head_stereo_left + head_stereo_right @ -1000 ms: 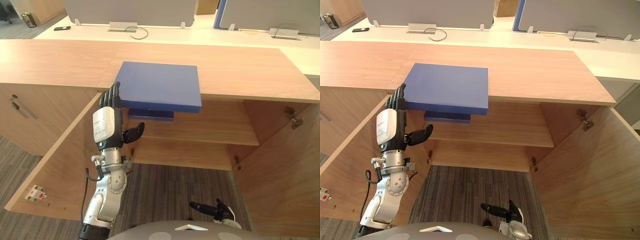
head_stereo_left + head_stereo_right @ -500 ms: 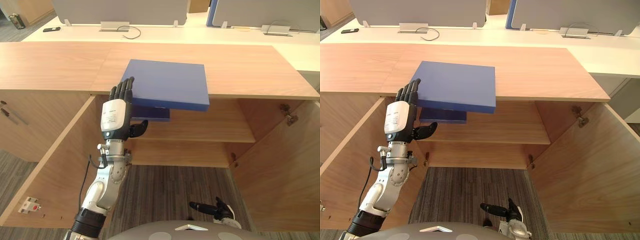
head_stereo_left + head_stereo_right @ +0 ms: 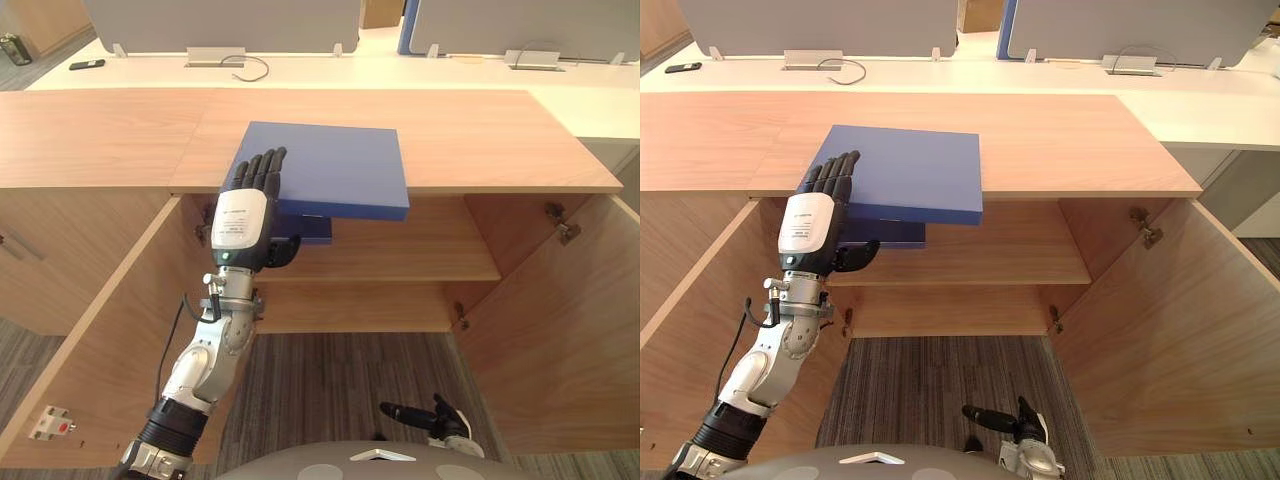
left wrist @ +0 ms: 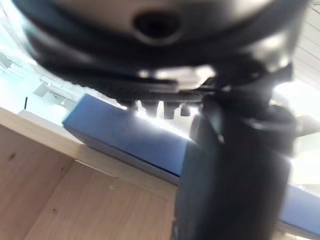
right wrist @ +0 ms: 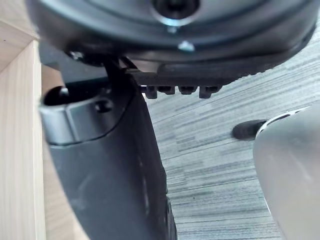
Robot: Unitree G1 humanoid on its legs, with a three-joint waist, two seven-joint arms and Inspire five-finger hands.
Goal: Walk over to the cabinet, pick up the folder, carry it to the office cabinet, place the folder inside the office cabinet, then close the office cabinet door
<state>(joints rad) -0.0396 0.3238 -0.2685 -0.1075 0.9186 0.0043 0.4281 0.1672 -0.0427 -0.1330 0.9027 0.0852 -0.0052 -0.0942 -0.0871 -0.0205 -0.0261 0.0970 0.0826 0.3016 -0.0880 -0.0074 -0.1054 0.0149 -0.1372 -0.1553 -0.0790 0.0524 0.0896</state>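
The robot's left hand (image 3: 243, 215), open with straight fingers above and thumb below, brackets the near left corner of the flat blue rectangular folder (image 3: 340, 165), which overhangs the front edge of the light wooden cabinet surface (image 3: 480, 130). A firm pinch on that overhang, then a level lift, should free it cleanly. The right hand (image 3: 425, 417) hangs low; its state cannot be told.

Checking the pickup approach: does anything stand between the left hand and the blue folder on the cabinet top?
Nothing visible does. The left hand is at the near left corner of the folder, straight fingers over its top, thumb below the edge that overhangs the cabinet top.
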